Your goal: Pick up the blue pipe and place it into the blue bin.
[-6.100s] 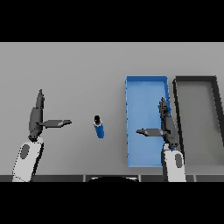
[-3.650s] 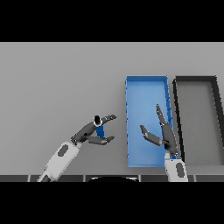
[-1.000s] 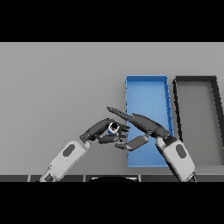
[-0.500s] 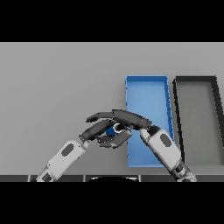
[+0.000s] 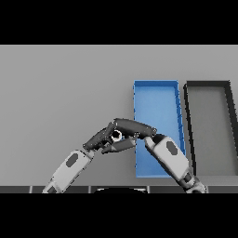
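The 2 hands meet just left of the blue bin (image 5: pixel 156 95), at about 9 o'clock from its centre. The left hand (image 5: pixel 100 141) has its fingers curled around the blue pipe (image 5: pixel 116 135), of which only a small pale end shows between the dark fingers. The right hand (image 5: pixel 132 128) reaches in from 4 o'clock and lies across the top of the pipe, fingers long and bent; whether it grips is hard to tell.

This looks like a handover, or a 2-handed carry, with the pipe held clear of the bin's left wall. A black bin (image 5: pixel 209 88) stands at 3 o'clock, just beside the blue one.

Next, the right hand needs a firm hold before the left lets go; then the pipe travels toward 2 o'clock, over the wall.
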